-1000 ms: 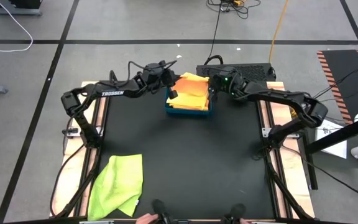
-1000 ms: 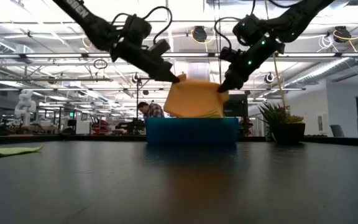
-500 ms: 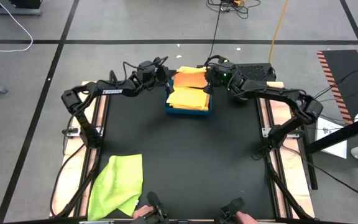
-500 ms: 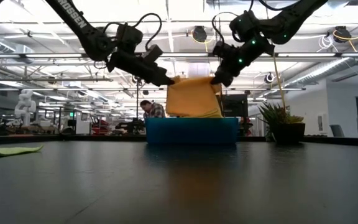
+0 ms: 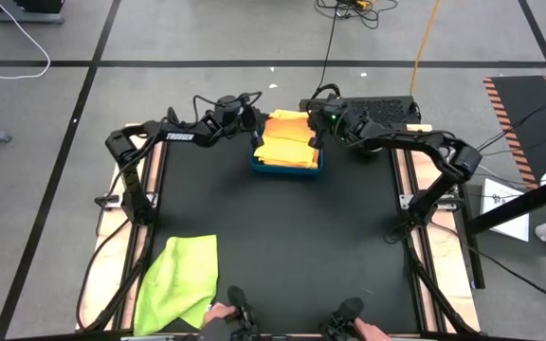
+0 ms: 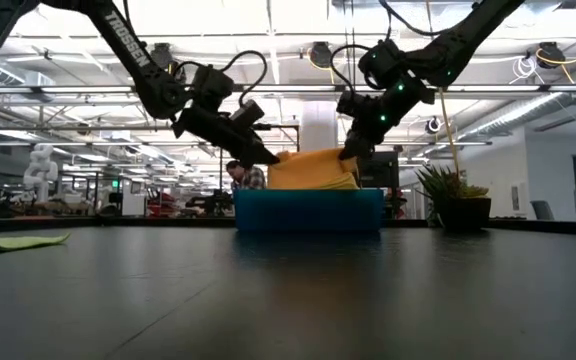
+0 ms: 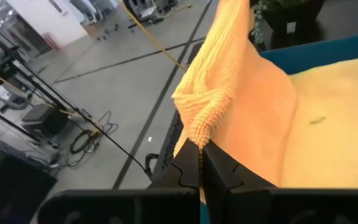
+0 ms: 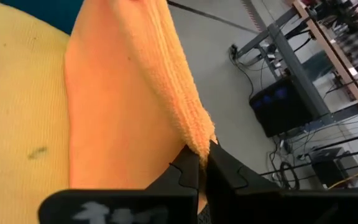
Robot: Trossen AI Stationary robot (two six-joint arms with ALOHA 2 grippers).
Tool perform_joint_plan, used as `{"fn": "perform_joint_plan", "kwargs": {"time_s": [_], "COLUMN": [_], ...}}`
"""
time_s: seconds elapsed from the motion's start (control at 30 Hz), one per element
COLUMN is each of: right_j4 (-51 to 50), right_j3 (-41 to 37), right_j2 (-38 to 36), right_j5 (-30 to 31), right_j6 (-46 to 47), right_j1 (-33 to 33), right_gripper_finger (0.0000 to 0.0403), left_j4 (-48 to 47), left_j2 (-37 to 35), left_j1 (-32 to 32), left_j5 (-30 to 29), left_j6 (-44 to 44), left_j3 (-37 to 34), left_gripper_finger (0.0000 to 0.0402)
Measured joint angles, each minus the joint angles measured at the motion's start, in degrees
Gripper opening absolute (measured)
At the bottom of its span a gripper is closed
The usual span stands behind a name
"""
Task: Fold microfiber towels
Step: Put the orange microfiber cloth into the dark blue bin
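Observation:
An orange towel (image 5: 287, 147) lies in the blue tray (image 5: 254, 163) at the table's far middle. Its far edge is held up between my two grippers, and the rest slopes down onto a yellow cloth (image 7: 334, 124) in the tray. My left gripper (image 5: 259, 129) is shut on the towel's far left corner. My right gripper (image 5: 313, 133) is shut on its far right corner. In the low view the towel (image 6: 313, 170) rises just above the tray (image 6: 308, 212). A lime green towel (image 5: 180, 279) lies flat at the near left. My left gripper pinches the orange towel's bunched corner (image 7: 199, 127) between its two fingers, slanting down from the table's left. The corner is lifted; the cloth hangs slack from it into the tray. My right gripper pinches the towel's other far corner (image 8: 199, 138) between its two fingers, slanting down from the table's right. The edge between the two corners sags a little; the cloth falls onto the tray.
A person's hands (image 5: 218, 311) show at the table's near edge beside the green towel, with a second hand (image 5: 366, 332) to the right. A black box (image 5: 377, 106) stands behind the tray. The dark tabletop (image 5: 301, 246) lies open in the middle.
Both grippers have carried the towel's held edge toward the table's far edge and then down. The towel stood high above the tray and now hangs low, only a little above the rim. Both grippers stay shut on their corners.

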Motion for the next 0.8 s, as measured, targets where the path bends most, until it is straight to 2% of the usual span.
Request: {"fn": "perform_joint_plan", "kwargs": {"time_s": [0.4,0.63,0.8], "right_j4": [5.38,2.3,-4.85], "right_j3": [0.02,0.0,0.0], "right_j2": [-0.25,-0.23,-0.23], "right_j5": [1.57,1.11,1.1], "right_j6": [-0.71,-0.72,-0.72], "right_j1": [-0.58,-0.09,2.44], "right_gripper_finger": [0.0,0.0,0.0], "left_j4": [7.69,3.02,-2.49], "left_j2": [0.59,0.57,0.57], "left_j1": [1.84,1.2,-0.38], "left_j5": [0.29,0.45,0.38], "left_j6": [-0.01,3.06,7.0], "left_j3": [0.04,0.04,0.04], "left_gripper_finger": [0.0,0.0,0.0]}}
